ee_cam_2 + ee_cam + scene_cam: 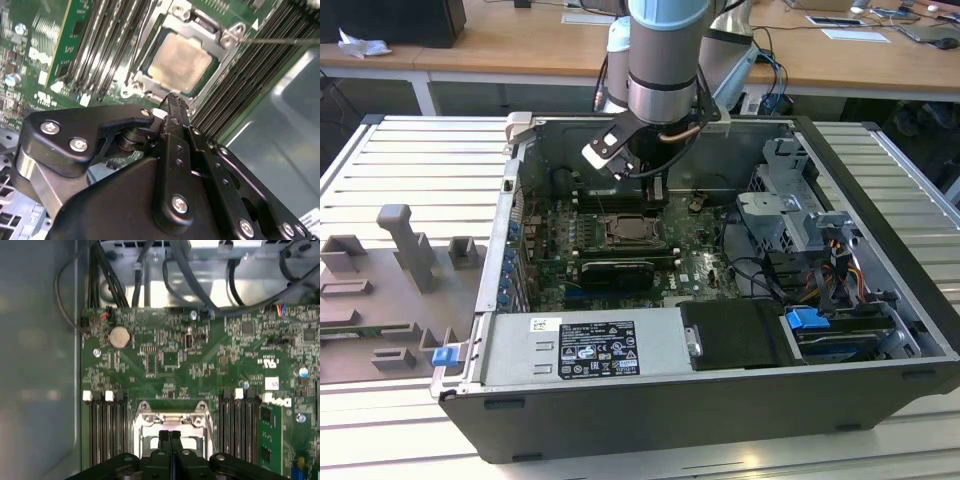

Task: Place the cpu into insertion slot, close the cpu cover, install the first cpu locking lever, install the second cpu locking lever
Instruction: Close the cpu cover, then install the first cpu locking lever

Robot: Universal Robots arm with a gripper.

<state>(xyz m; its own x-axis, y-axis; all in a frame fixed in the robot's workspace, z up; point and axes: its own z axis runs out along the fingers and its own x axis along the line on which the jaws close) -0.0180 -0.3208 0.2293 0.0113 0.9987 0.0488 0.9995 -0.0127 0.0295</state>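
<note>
The cpu (182,62) is seated in the insertion slot (131,86) under the seemingly lowered cpu cover (196,31). The gripper (172,100), closed on nothing, is held at the slot's rim. Locking is judged in hand, demanding a precise press.

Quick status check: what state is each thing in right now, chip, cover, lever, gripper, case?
cpu: seated in the insertion slot.
cpu cover: down flat, framing the cpu.
locking lever: thin rod reaching over the memory slots; latched or not, cannot tell.
gripper: shut, tips by the slot's edge.
computer case: open, side panel off.
</note>
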